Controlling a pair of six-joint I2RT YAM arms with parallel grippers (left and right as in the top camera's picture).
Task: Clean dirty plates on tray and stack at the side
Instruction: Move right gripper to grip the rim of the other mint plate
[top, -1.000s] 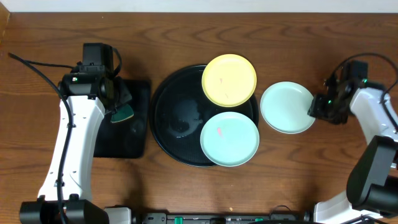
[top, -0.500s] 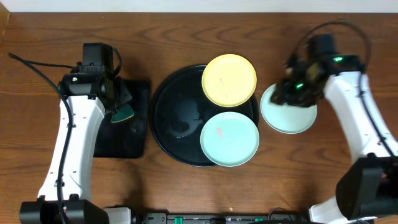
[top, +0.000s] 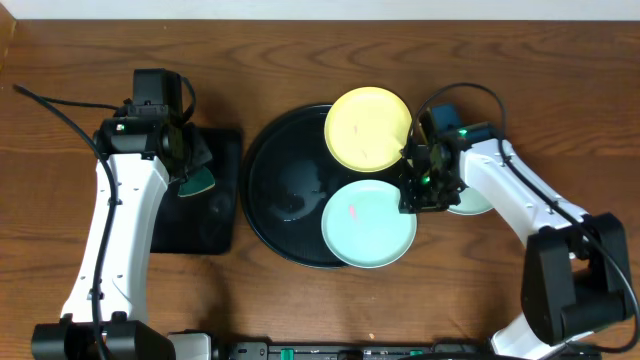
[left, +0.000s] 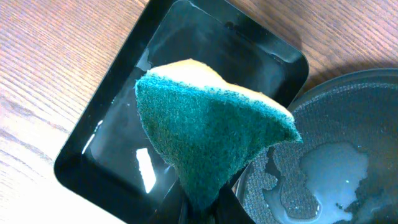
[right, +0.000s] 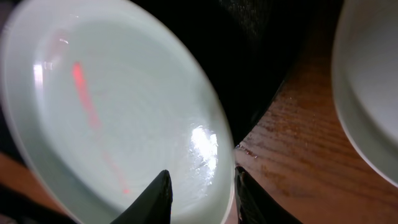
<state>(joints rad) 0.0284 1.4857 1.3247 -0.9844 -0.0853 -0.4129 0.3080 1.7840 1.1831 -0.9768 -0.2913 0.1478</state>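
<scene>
The round black tray (top: 275, 190) holds a pale yellow plate (top: 368, 128) at its back right. A mint plate (top: 368, 222) with a red streak (right: 84, 93) lies at its front right. A second mint plate (top: 478, 200) sits on the table to the right, mostly hidden under the right arm. My right gripper (top: 415, 195) is open and straddles the streaked plate's right rim (right: 229, 168). One finger is over the plate and the other is outside it. My left gripper (top: 192, 178) hangs over the rectangular tray, shut on a green-and-yellow sponge (left: 211, 137).
A black rectangular tray (top: 205, 225) lies left of the round tray, its wet floor (left: 118, 149) showing under the sponge. A puddle (left: 329, 174) stands on the round tray's textured bottom. The clean mint plate (right: 373, 93) lies close to the right of my right gripper.
My right arm has swung left from the mint plate on the table to the rim of the streaked plate on the tray. The left arm and sponge have not moved.
</scene>
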